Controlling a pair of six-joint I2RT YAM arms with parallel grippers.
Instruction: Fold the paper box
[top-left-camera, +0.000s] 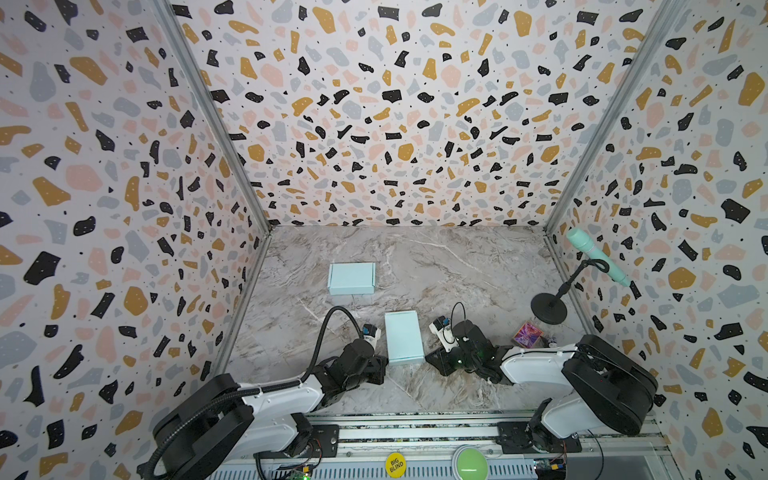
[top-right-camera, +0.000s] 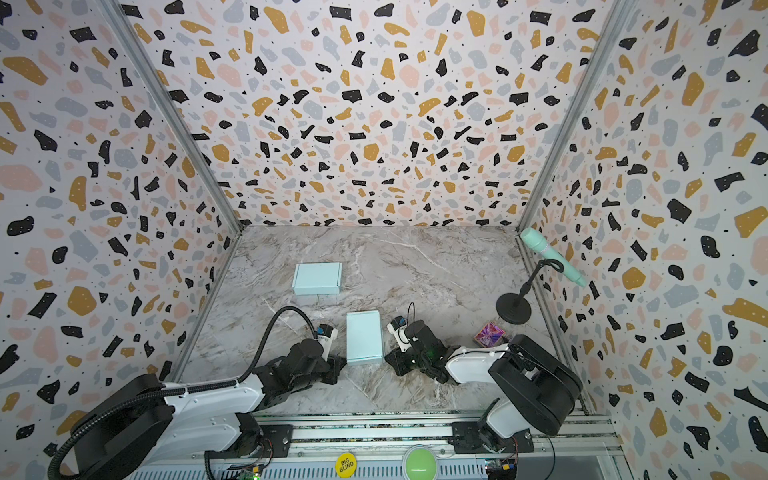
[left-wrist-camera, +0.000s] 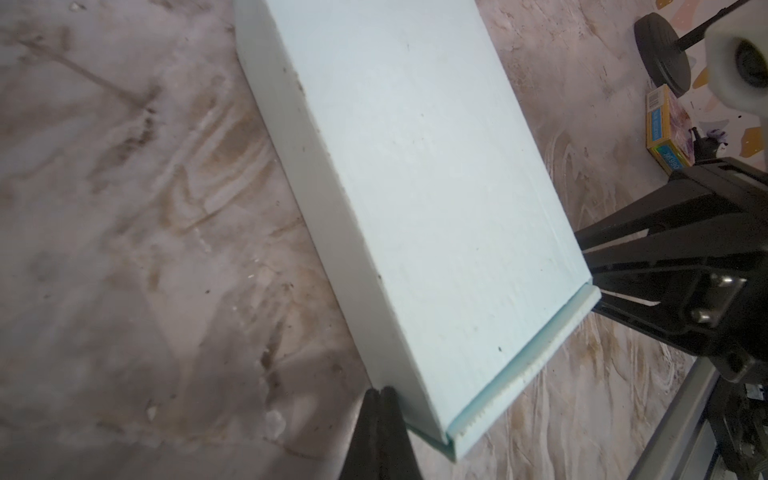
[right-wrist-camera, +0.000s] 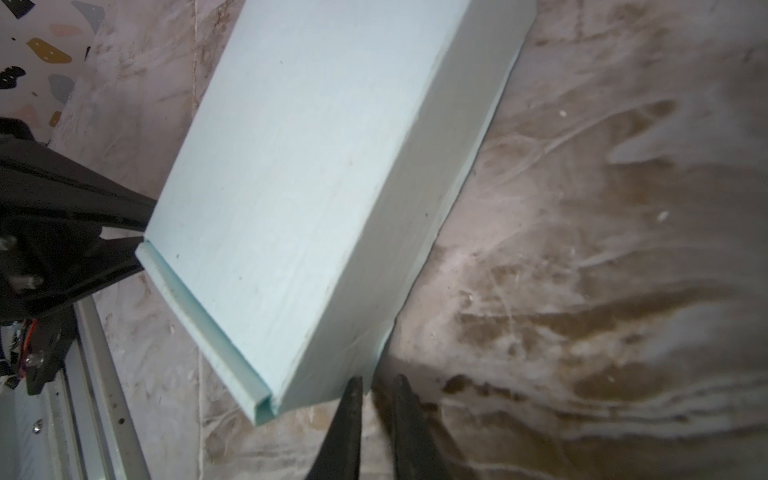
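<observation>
**Paper box nearly closed, corners being worked.** The paper box (top-left-camera: 403, 336) is being shown lying shut and flat on the marble table (top-left-camera: 457, 270), just beyond the middle of the front rail (top-left-camera: 415, 419), with its long sides running away from that rail. At the end nearest the rail, a thin lip of card is being seen standing proud of the lid edge in both wrist views. The fold is therefore being judged almost done, with the front closure not yet fully seated.

The left gripper (left-wrist-camera: 380, 392), jaws pressed together and empty, is being set at the box's left corner nearest the rail. Actual contact cannot be told. The right gripper (right-wrist-camera: 376, 384), jaws parted by only a narrow gap with nothing between them, is being placed at the matching right corner.

The step is probably being done best with both tips brought in evenly and low on the side walls, so the box is being squared rather than spun. The lip should be pressed home along its whole length with light force, since thin card walls are likely to buckle. A second box (top-left-camera: 352, 278) is lying farther from the rail.
</observation>
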